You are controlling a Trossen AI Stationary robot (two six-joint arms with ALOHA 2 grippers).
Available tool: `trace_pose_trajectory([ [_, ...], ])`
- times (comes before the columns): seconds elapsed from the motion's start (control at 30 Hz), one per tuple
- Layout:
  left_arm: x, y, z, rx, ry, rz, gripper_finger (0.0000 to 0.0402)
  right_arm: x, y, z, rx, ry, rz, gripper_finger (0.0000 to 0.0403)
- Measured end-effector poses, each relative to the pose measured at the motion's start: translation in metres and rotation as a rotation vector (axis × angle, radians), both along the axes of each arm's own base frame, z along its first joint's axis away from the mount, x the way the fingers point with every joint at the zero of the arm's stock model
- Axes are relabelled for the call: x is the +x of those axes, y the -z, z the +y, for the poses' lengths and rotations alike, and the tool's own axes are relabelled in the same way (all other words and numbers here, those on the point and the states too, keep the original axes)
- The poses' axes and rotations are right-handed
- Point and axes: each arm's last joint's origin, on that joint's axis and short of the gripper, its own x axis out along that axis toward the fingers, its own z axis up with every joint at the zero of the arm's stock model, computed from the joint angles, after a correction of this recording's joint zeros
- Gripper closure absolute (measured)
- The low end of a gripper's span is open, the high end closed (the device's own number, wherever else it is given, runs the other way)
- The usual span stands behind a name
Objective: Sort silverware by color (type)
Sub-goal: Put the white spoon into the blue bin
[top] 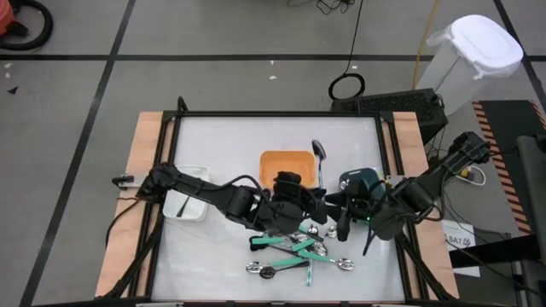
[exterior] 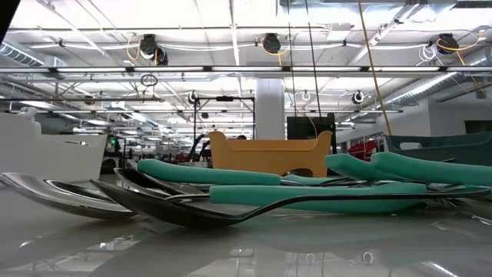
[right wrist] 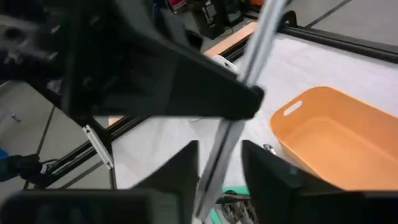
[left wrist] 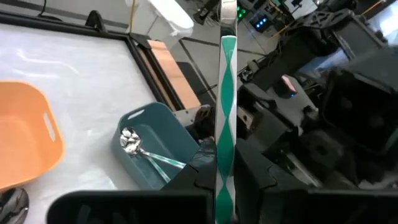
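A rounded orange plastic bin (top: 285, 165), a dark teal rectangular bin (left wrist: 151, 144) and a white tray (top: 185, 204) sit on white; the held utensil's handle (left wrist: 225, 124) bears green-and-white wavy stripes, pile handles (exterior: 207, 171) teal.

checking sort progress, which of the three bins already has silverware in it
The dark teal bin by the right arm: one spoon lies inside. The orange bin looks empty, as does the white bin.

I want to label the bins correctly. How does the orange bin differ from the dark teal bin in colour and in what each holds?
The orange bin is bright orange, the dark teal bin is a muted blue-green. The orange bin shows nothing inside it in the wrist views; the dark teal bin holds a spoon with a shiny head. Both are rectangular, open on top, and stand on the white table.
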Motion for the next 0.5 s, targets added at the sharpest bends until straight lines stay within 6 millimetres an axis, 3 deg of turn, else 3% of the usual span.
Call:
trace_pose_trajectory([
  [0.13,0.0,0.001,0.001,0.009,-0.005,0.012,0.0378,0.0,0.001,-0.002,0.016,0.018,0.007,0.0368],
  [0.3,-0.001,0.002,0.0,-0.011,0.029,0.027,0.037,-0.002,0.004,-0.002,0.061,0.015,0.029,0.0372],
  [0.5,-0.002,0.003,-0.002,-0.058,0.072,0.043,0.0274,-0.014,0.007,-0.008,0.183,0.0,0.118,0.0372],
])
